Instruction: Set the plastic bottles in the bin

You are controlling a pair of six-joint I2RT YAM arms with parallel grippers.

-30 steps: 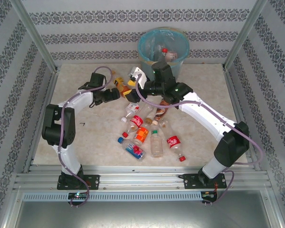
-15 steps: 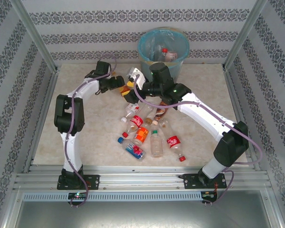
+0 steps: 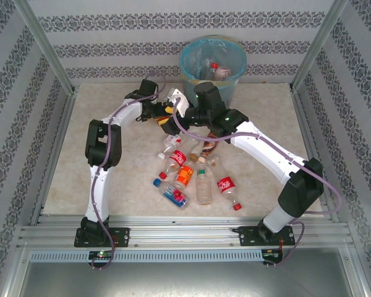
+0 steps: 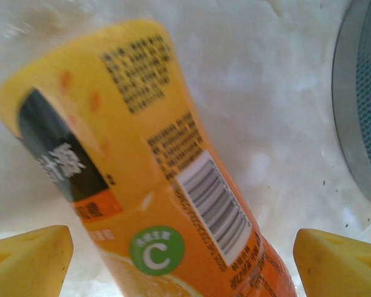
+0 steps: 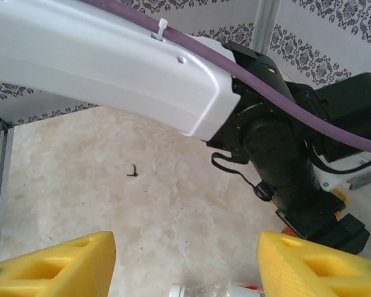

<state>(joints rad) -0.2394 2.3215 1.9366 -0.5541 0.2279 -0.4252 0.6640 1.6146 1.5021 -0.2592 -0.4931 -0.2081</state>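
Over on the left, the left gripper (image 4: 182,242) has its jaws spread wide either side of an orange-label bottle (image 4: 142,154). Mid-table there's a heap of loose bottles (image 3: 191,170). The right gripper (image 5: 185,247) has its jaws apart too, with a clear bottle (image 5: 210,289) just below. The bin (image 3: 184,62) sits at the back.

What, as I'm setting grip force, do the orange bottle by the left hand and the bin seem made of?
Orange bottle: probably thin plastic under a glossy printed sleeve; the barcode label wraps its curved body and catches light. Bin: looks like matte teal metal mesh, a fine grid beside a solid band. Its liner: thin light blue plastic film, wrinkled and translucent.
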